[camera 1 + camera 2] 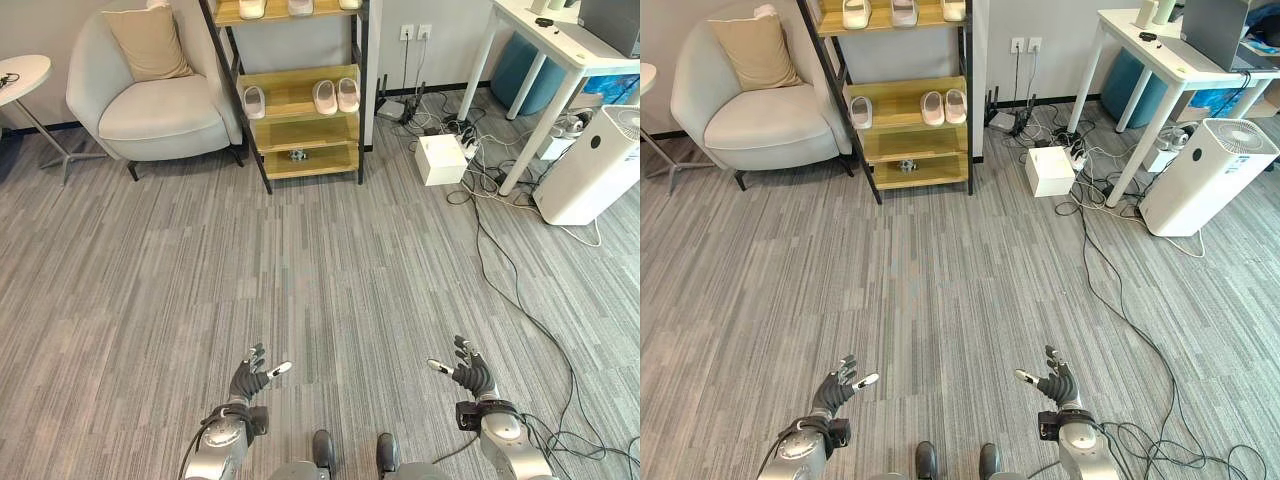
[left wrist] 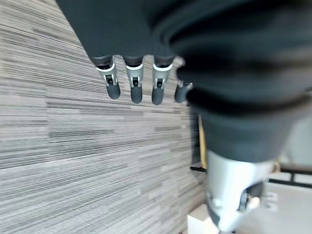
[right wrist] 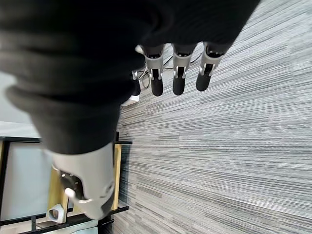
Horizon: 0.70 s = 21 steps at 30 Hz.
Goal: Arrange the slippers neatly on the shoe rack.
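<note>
STEP: approach shoe rack | HANDS: left hand, right hand spread, empty | ADVICE: close in squarely before reaching the single slipper.

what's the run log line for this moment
left robot hand open, empty | right robot hand open, empty | slippers on shoe rack

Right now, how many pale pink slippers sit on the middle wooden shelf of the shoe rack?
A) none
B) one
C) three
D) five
C: on the middle wooden shelf of the black-framed shoe rack, one pale pink slipper lies alone toward the armchair side and a pair of pale pink slippers lies side by side.
</note>
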### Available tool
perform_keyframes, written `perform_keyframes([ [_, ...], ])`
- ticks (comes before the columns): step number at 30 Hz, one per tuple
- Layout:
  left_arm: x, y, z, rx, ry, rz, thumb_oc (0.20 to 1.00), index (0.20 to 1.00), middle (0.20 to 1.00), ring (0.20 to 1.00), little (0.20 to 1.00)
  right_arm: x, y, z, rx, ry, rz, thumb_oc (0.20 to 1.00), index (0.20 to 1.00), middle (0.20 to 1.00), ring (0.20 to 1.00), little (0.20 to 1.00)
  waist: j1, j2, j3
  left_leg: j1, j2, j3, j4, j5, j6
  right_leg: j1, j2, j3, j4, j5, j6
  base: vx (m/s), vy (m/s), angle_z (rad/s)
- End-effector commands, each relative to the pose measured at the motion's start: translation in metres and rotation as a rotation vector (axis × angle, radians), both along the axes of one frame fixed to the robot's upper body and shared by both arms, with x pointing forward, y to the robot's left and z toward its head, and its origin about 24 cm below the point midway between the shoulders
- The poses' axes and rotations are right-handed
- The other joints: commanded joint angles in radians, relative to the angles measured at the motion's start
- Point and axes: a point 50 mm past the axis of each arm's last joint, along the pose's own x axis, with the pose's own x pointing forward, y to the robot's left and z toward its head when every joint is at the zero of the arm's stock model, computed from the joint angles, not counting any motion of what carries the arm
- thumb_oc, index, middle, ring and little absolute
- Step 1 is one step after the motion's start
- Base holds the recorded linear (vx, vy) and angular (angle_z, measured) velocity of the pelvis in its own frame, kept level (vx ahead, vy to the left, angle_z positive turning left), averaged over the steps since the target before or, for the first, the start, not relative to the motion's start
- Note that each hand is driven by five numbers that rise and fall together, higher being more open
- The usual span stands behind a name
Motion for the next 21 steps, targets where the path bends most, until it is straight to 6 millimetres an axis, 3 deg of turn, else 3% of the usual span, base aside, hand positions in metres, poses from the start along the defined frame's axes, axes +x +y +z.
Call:
perform_keyframes([
  [1,0.0118,0.0069,0.0121,0.015,-0.08,0.0,1.0,1.0,1.0,1.0,1.0,0.0088,0.0041,0.0109,-0.017,-0.065,0.035,1.0,1.0,1.0,1.0,1.0,-0.01,-0.037,-0.034,0.051,0.065,-0.003,-0.007,-0.094,-0.063,0.027,-0.112,0.021,-0.001,-0.106,0.131,0.0,0.0,0.0],
  [21,0.0033,0.0061,0.0081,-0.06,-0.064,0.06,1.0,1.0,1.0,1.0,1.0,0.0035,0.0075,0.0066,-0.013,-0.039,0.044,1.0,1.0,1.0,1.0,1.0,-0.01,-0.034,-0.035,0.061,0.059,-0.007,-0.007,-0.102,-0.061,0.036,-0.114,0.014,-0.001,-0.109,0.132,0.0,0.0,0.0],
])
